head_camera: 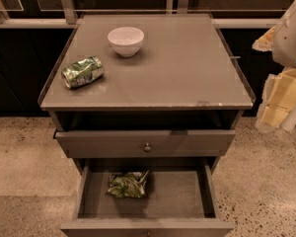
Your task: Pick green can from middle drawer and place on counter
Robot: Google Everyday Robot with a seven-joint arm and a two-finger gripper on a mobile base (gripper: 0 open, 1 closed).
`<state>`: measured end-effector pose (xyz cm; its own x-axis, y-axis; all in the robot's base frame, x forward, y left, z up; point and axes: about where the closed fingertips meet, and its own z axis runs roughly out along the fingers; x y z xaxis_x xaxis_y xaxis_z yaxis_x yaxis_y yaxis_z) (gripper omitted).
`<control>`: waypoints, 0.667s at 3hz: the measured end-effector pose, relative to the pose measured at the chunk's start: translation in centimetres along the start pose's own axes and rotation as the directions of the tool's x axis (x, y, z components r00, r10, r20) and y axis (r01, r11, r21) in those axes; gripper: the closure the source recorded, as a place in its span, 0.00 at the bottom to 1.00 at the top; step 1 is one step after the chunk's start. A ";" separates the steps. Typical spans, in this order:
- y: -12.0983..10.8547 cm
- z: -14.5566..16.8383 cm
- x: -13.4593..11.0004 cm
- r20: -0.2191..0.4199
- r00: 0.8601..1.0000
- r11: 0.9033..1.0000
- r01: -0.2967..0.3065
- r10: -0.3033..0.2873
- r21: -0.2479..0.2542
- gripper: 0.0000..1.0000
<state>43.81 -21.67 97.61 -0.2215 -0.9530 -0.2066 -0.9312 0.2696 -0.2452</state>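
The green can [128, 184] lies at the counter's left. A crumpled green-and-white foil packet lies on the floor of the open middle drawer [180, 194], left of its middle and near the back. The counter [187, 68] is the flat grey-brown top of the cabinet above it. My gripper [278, 105], pale yellow under the white arm, hangs at the right edge of the view. It is beside the cabinet's right side, well above counter height, well away from the can and holding nothing that I can see.
A white bowl [126, 40] stands at the back of the counter. The green can [83, 72] lies at the counter's left. The upper drawer [147, 143], with a small round knob, is pulled out a little above the middle drawer. Speckled floor surrounds the cabinet.
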 end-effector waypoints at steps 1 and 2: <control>0.0 0.0 0.0 0.000 1.000 1.000 0.000 0.000 0.000 0.00; 0.6 0.5 0.7 0.023 1.000 1.000 -0.020 0.020 0.014 0.00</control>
<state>43.26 -22.10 96.87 -0.2336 -0.9441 -0.2328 -0.9224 0.2909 -0.2542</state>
